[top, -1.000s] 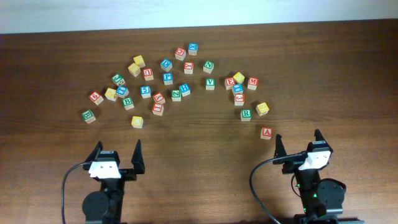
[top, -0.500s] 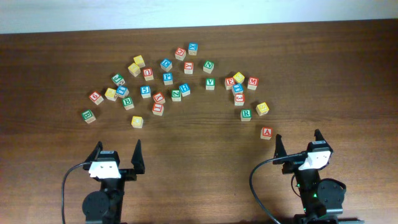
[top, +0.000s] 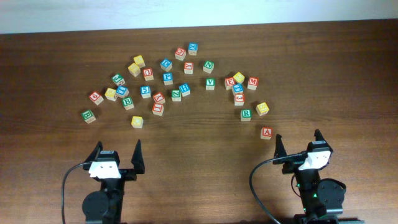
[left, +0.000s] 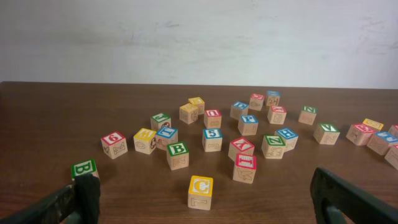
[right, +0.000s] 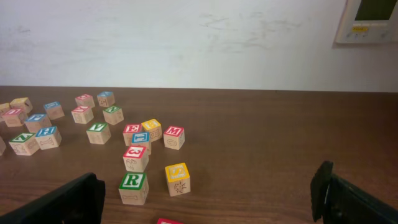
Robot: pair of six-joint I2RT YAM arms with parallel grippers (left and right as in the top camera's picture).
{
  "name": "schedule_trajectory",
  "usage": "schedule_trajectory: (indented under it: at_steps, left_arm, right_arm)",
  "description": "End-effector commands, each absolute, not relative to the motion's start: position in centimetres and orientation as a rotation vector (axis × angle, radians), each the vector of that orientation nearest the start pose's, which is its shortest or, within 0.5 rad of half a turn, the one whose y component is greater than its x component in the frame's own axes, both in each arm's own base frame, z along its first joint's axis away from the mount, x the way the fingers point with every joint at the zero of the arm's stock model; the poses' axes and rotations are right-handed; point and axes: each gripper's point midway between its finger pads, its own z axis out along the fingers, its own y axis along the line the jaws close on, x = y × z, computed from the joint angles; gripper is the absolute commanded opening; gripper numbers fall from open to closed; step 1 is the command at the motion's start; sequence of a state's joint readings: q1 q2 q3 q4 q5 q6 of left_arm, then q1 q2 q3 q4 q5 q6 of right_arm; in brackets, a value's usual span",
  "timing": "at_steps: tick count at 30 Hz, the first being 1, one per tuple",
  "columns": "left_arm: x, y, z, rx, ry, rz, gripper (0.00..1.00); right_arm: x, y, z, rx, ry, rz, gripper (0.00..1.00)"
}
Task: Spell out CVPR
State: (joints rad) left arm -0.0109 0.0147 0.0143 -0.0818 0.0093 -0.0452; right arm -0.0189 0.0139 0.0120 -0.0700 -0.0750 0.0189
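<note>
Wooden letter blocks lie scattered across the far half of the brown table. The yellow C block (top: 137,121) (left: 200,185) lies nearest my left gripper. The blue P block (top: 167,78) (left: 248,119) and the green V block (top: 210,83) (left: 326,129) (right: 97,127) lie in the middle of the scatter. The green R block (top: 246,114) (right: 133,182) lies ahead and left of my right gripper. My left gripper (top: 118,145) is open and empty, short of the C block. My right gripper (top: 298,135) is open and empty.
A red A block (top: 266,132) lies just left of my right gripper's left finger. A yellow block (top: 262,108) (right: 177,172) sits beside the R block. A green B block (top: 88,116) (left: 83,168) lies by my left finger. Bare table spans the near strip between the arms.
</note>
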Motion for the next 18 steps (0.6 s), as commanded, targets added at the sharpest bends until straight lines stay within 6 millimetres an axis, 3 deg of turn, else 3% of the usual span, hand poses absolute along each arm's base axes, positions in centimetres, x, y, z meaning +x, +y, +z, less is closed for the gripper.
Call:
schedule_trajectory:
  at_steps: [1, 11, 15, 18]
  left_arm:
    - [24.6, -0.2, 15.6, -0.020, 1.651, -0.030, 0.99]
    - [24.6, 0.0, 15.9, -0.030, 1.638, -0.020, 0.99]
    - [24.5, -2.3, 18.8, 0.077, 1.521, -0.124, 0.99]
    - [23.6, -3.8, 23.1, 0.160, 1.337, -0.174, 0.99]
  right_arm:
    - [24.6, 0.5, 15.7, -0.017, 1.645, 0.046, 0.98]
    - [24.6, 0.5, 15.7, -0.017, 1.645, 0.046, 0.99]
    - [24.6, 0.5, 15.7, -0.017, 1.645, 0.046, 0.98]
    - [24.6, 0.5, 15.7, -0.017, 1.645, 0.046, 0.98]
